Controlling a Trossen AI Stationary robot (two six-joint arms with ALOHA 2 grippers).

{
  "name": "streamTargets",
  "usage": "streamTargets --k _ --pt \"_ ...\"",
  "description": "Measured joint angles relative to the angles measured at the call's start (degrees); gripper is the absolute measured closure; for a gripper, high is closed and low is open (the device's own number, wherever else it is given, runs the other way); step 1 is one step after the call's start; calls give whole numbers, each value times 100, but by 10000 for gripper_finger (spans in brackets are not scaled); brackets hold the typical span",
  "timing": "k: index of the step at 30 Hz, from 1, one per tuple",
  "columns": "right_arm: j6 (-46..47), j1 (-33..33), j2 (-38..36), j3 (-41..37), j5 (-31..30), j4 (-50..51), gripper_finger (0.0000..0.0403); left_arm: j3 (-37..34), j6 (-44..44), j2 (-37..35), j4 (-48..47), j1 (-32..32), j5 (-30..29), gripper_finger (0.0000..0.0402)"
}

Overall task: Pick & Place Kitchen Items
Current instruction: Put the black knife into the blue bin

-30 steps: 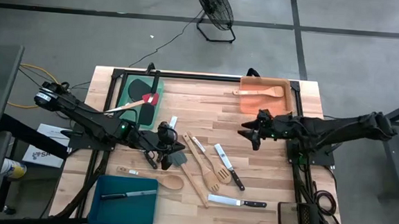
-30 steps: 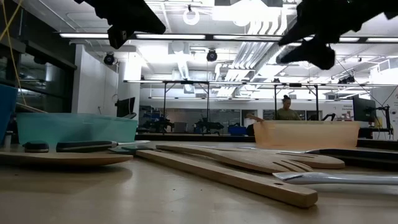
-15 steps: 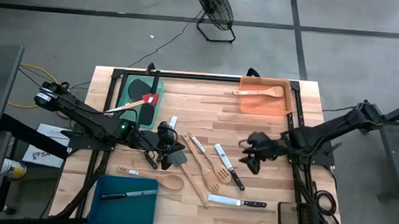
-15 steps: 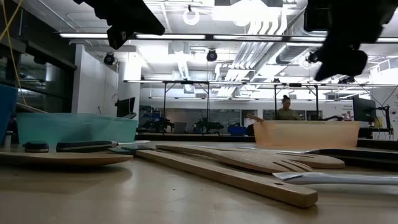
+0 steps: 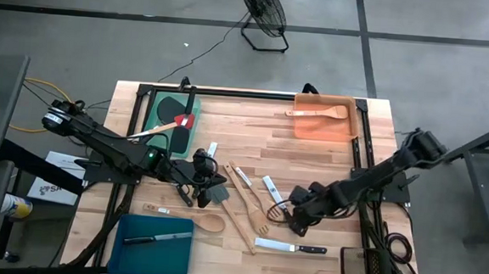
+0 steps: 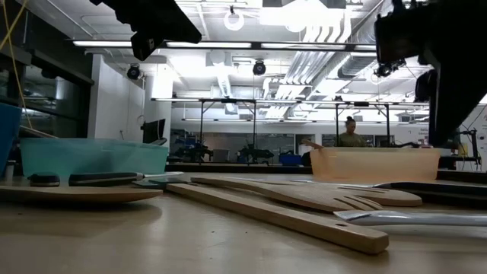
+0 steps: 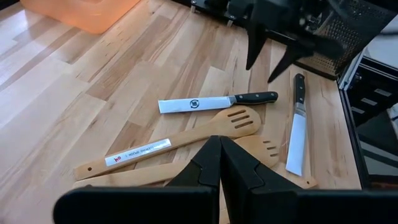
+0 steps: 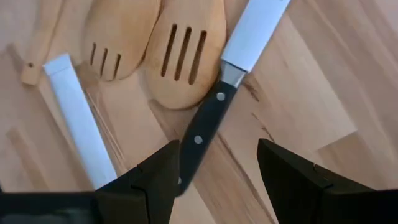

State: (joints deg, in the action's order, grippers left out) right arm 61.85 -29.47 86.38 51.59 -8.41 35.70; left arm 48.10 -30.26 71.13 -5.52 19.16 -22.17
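Knife now dead centre under right claw, black riveted handle between spread fingers, steel blade pointing away, edge against slotted wooden turner. Second ago this claw hung over by orange tray, since swung across desk and dropped low over utensil cluster, so looks like next pick lined up, nothing gripped yet. Left claw clenched, empty far as I can see, parked on far side of cluster

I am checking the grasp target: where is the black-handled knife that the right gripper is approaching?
In the high view the black-handled knife lies right of the table's centre, beside the slotted wooden turners, with the open right gripper over its handle.
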Motion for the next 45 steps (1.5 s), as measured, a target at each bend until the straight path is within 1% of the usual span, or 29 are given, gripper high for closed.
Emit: streamTargets --k 9,12,16,29,35,40,43,45 --pt "118 7 974 691 -23 648 197 0 2 0 -23 0 2 401" --pt "254 7 1205 773 -17 826 197 0 2 0 -24 0 2 401" --pt "428 7 1391 792 87 811 197 0 2 0 -52 -1 4 401" --pt "604 -55 1324 774 154 624 197 0 2 0 -68 -2 22 401" --pt "705 -55 1317 771 283 351 197 0 2 0 -66 -2 20 401" --pt "981 -55 1314 771 218 329 197 0 2 0 -65 -2 20 401" --pt "1184 -55 1314 771 -1 267 197 0 2 2 -63 -2 20 401" --pt "1305 -55 1314 771 -40 258 197 0 0 2 -63 -2 17 401"
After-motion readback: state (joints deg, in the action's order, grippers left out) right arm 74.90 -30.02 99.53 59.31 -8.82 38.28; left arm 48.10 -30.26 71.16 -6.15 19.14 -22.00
